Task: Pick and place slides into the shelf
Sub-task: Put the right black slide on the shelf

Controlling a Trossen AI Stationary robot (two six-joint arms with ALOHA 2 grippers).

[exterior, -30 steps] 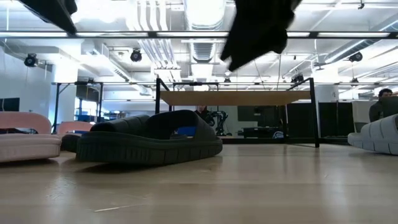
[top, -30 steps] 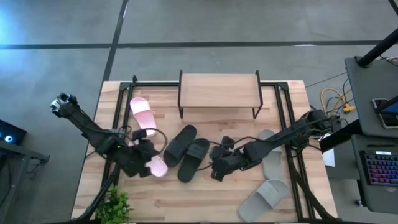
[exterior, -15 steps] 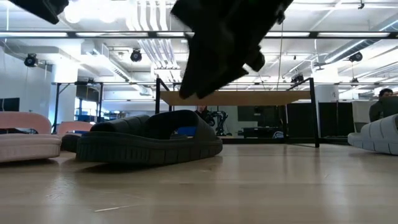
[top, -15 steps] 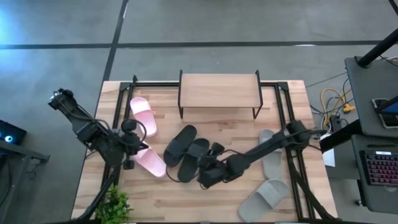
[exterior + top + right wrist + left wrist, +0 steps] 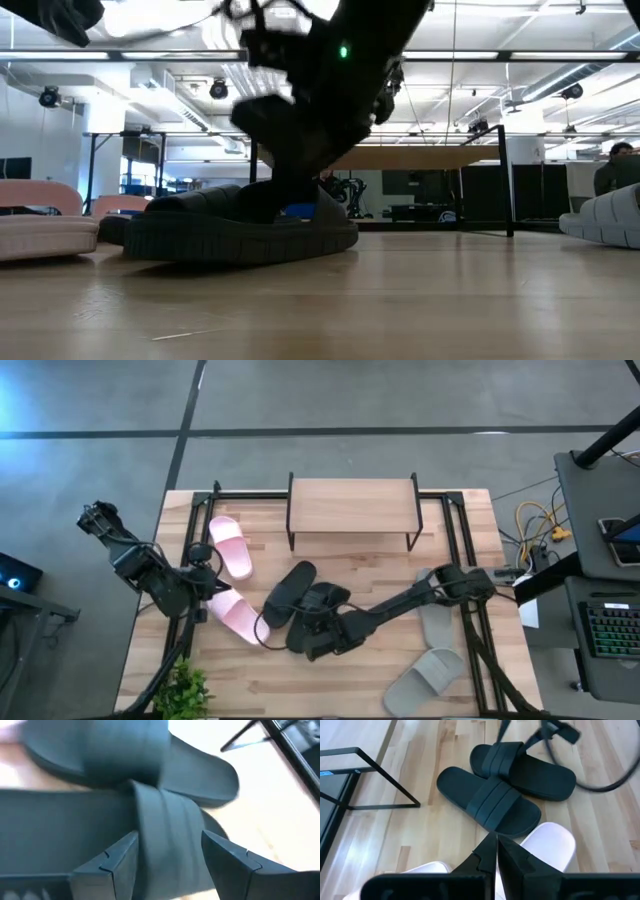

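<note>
Two black slides lie side by side mid-table, one [image 5: 289,587] farther and one [image 5: 318,606] nearer. My right gripper [image 5: 308,640] is open and low over the nearer one, its fingers [image 5: 120,851] standing either side of the strap [image 5: 165,820]. My left gripper [image 5: 496,840] is shut and hovers at the left end of a pink slide [image 5: 233,618]. A second pink slide [image 5: 230,547] lies behind it. Two grey slides [image 5: 435,610] [image 5: 425,678] lie flat on the right. The wooden-topped shelf [image 5: 352,506] stands at the far edge. My right gripper comes at the nearer black slide slanting down from the right, its open fingers across the strap [image 5: 165,820]. Whether the fingers touch the slide I cannot tell. The slide lies flat on the table.
Dark metal frame rails [image 5: 190,540] [image 5: 462,540] run along both sides of the table. A small green plant [image 5: 185,690] sits at the near left corner. Bare wood lies in front of the shelf [image 5: 360,565] and along the near edge.
My right gripper has swept from mid-table a little to the left and come down over the nearer black slide. My left gripper has drawn back toward the left edge, off the near pink slide, which now shows whole.
</note>
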